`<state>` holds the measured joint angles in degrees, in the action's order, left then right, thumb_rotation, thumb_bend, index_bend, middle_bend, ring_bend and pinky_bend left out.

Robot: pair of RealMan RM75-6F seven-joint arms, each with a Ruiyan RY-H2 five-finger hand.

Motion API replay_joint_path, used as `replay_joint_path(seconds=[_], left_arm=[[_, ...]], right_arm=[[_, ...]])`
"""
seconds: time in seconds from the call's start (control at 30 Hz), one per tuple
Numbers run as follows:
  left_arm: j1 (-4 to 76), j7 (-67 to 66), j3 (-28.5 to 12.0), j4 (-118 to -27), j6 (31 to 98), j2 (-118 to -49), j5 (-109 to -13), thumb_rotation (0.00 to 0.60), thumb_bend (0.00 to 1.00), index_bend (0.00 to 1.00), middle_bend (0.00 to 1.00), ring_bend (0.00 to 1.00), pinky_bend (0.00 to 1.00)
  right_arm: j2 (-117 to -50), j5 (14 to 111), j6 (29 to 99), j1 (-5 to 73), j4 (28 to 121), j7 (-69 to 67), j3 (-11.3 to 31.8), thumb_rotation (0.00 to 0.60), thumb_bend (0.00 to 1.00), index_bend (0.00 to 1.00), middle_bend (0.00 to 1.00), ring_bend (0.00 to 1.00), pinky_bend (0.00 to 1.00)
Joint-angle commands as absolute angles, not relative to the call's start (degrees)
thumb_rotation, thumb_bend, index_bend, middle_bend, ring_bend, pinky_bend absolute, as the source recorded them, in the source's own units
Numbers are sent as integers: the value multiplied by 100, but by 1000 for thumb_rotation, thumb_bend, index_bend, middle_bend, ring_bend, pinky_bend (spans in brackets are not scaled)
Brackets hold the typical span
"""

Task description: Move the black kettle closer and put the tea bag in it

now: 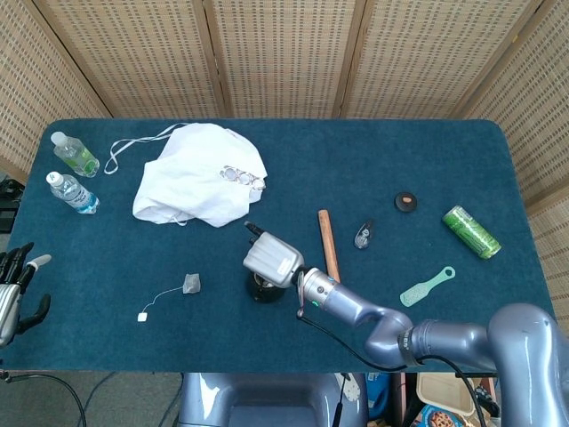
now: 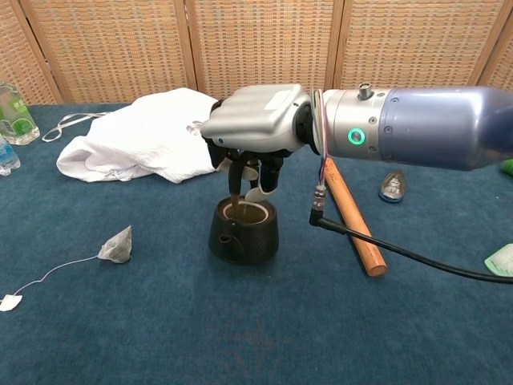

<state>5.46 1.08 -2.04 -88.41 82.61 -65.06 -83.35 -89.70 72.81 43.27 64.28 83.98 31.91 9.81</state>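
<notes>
Woven cane screens stand behind a table (image 1: 427,160) covered in dark blue cloth. Near the front middle of it sits the black kettle (image 2: 244,232), lidless, its base resting on the cloth in the chest view. The right hand (image 2: 255,128) hangs directly over it, fingers (image 2: 235,178) curled down around the thin handle that rises from the kettle's rim, so it grips the kettle by that handle. To the kettle's left lies the tea bag (image 2: 117,245), well apart from it, with its string trailing to a small white tag (image 2: 10,302). A wooden stick (image 2: 351,218) lies just to the right of the kettle. Behind is a crumpled white cloth (image 1: 200,174). The left hand (image 1: 16,293) shows at the table's left edge, fingers apart and holding nothing.
</notes>
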Motion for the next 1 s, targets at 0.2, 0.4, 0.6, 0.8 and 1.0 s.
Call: replay_joint_path(seconds=[0.2, 0.4, 0.6, 0.8, 1.0], left_arm=[[552, 119, -209, -8821, 8247, -6515, -8336, 600, 470, 178, 48, 18, 0], [557, 116, -203, -8824, 8245, -6529, -8362, 600, 469, 178, 48, 17, 0], [551, 130, -203, -8802, 8235, -6539, -8344, 600, 470, 178, 48, 18, 0], [548, 147, -194, -8780, 8223, -6557, -8345, 600, 469, 179, 48, 17, 0], [547, 162, -189, -8765, 8220, -6571, -8355, 600, 470, 178, 48, 17, 0]], right_arm=[[-9109, 7247, 4396, 6461, 8293, 3367, 934, 600, 422, 857, 709, 432, 143], [-9230, 7272, 4448, 6510, 8320, 3531, 906, 600, 421, 857, 706, 432, 143], [-9295, 7203, 4428, 6546, 8331, 3685, 869, 600, 421, 857, 697, 432, 143], [-9354, 7172, 4467, 6534, 8338, 3821, 800, 600, 421, 856, 683, 432, 143], [-9386, 7159, 4501, 6503, 8378, 3911, 720, 600, 422, 827, 654, 432, 143]])
